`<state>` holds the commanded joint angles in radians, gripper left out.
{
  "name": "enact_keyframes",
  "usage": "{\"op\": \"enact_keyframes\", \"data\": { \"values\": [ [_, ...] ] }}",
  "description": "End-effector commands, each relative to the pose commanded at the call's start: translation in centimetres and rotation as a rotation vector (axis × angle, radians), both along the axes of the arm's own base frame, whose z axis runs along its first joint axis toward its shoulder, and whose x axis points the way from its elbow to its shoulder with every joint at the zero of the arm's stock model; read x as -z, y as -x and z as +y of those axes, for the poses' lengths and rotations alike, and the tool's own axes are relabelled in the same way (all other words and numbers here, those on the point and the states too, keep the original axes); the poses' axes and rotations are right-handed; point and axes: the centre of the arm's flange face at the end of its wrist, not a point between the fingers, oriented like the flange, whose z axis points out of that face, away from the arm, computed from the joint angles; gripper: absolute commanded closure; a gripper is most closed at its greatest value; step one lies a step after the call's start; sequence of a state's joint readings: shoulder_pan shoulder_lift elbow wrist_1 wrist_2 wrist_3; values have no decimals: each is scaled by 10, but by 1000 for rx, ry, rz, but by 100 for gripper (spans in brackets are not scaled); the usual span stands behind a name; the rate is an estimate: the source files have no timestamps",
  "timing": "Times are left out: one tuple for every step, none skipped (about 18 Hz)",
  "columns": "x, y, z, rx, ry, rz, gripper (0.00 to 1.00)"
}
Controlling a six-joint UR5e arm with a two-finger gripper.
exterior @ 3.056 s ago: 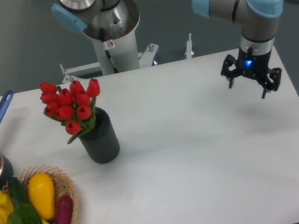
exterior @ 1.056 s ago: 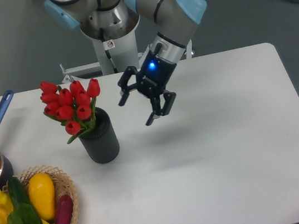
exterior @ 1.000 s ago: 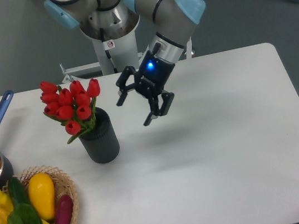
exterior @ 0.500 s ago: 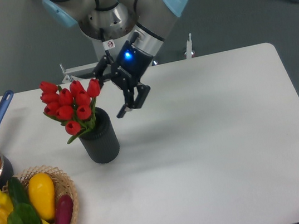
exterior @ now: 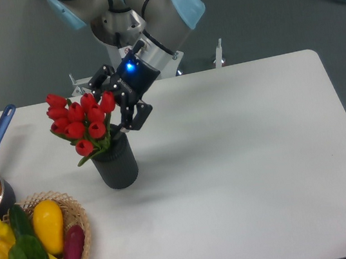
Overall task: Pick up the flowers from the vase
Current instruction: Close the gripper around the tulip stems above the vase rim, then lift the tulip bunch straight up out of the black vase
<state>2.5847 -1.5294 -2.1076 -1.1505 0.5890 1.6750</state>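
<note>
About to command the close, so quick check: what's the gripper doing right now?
Gripper: open, holding nothing, fingers spread beside the red tulips standing in the dark grey vase.

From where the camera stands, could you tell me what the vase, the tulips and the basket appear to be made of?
The vase looks like matte dark grey ceramic or plastic: ribbed wall, no shine. The tulips could be artificial; the red buds are very uniform, though that cannot be settled from here. The basket looks like woven wicker, its tan rim showing strands.
</note>
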Motion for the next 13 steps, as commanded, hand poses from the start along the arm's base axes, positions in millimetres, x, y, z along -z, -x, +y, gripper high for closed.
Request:
{"op": "enact_keyframes", "data": {
  "values": [
    [0, 0, -2, -2, 3, 3, 100],
    [-3, -1, -3, -3, 1, 11, 100],
    [-6, 0, -5, -9, -1, 19, 100],
    [-9, 2, -9, -17, -1, 28, 100],
    [-14, 4, -12, -27, -8, 38, 100],
    [-19, 7, -15, -42, -16, 43, 100],
    [-24, 11, -18, -55, -25, 46, 100],
    [-27, 11, -20, -62, -29, 47, 100],
    [-31, 13, -22, -69, -33, 54, 100],
    [-34, 14, -22, -73, -35, 52, 100],
    [-38, 15, -22, -80, -37, 53, 100],
    [-44, 19, -24, -96, -39, 51, 100],
    [-51, 21, -24, -110, -47, 43, 100]
  ]
}}
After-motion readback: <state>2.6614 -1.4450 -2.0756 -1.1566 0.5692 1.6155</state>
